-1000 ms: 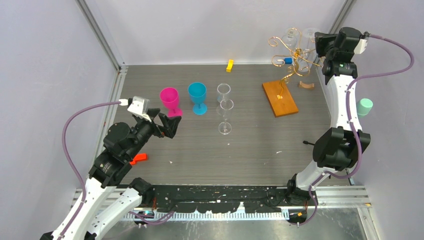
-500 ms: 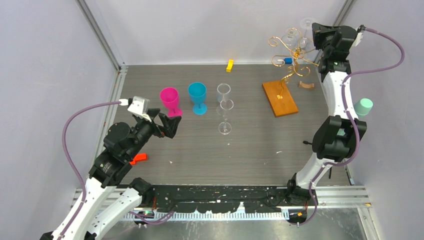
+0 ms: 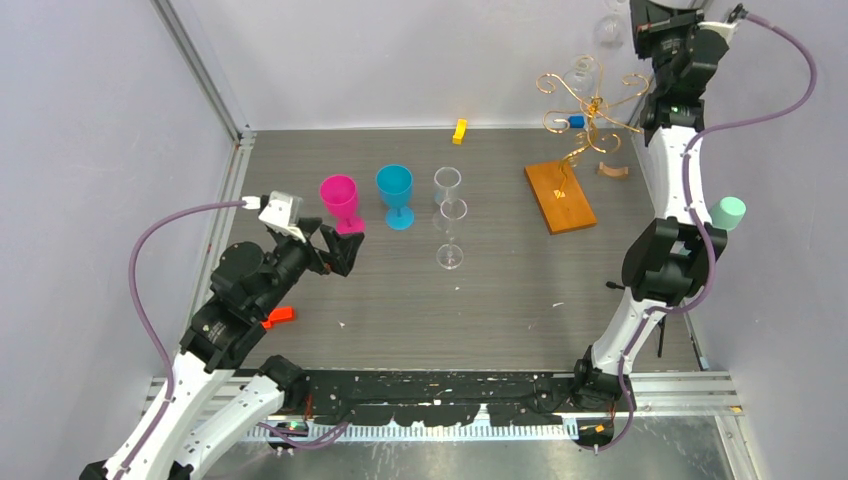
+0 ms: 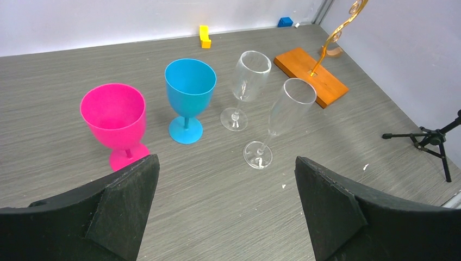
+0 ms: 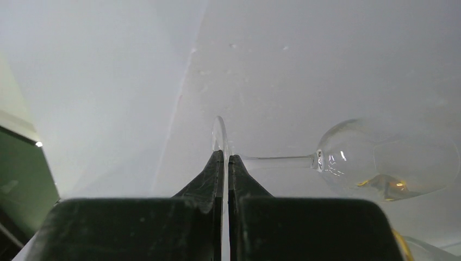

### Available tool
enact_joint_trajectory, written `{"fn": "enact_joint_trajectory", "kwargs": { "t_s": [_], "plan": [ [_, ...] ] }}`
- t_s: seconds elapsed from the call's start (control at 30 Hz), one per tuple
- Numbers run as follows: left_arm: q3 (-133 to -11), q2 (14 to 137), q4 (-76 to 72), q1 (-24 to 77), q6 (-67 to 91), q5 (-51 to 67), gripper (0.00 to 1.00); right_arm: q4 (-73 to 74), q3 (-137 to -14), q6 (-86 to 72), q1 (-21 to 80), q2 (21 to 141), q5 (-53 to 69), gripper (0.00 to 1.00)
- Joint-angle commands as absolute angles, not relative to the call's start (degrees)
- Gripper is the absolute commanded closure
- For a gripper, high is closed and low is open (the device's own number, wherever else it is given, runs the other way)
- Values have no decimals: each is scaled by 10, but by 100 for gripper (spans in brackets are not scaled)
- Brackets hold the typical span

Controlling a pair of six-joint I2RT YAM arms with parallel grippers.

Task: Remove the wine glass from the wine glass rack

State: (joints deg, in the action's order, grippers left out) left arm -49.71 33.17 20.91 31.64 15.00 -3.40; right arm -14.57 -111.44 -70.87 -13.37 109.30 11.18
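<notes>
The wine glass rack is a gold wire stand on an orange-brown wooden base at the back right; its base also shows in the left wrist view. My right gripper is high above the rack, shut on the thin foot of a clear wine glass. The glass lies sideways, its bowl to the right of my fingers. A second clear glass hangs on the rack. My left gripper is open and empty, high over the table at the left.
A pink goblet, a blue goblet and two clear glasses stand mid-table. A yellow block, blue block, brown curved piece, mint cup, red piece and small black tripod are around.
My right arm has risen, carrying the wine glass up and away from the rack's upper arms. The left arm has not moved.
</notes>
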Motion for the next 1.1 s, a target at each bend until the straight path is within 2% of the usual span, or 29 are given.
{"fn": "enact_joint_trajectory", "kwargs": {
  "t_s": [0.0,0.5,0.8,1.07],
  "plan": [
    [-519,338,197,315,155,-32,2,-250,-1179,-737,-136,1071,151,100],
    [-518,348,178,315,166,-15,2,-266,-1107,-874,-95,924,221,100],
    [-523,345,167,315,173,-3,2,-220,-997,-888,-11,816,234,100],
    [-541,367,121,315,163,40,2,-148,-860,-831,124,715,215,100]
  ]
}}
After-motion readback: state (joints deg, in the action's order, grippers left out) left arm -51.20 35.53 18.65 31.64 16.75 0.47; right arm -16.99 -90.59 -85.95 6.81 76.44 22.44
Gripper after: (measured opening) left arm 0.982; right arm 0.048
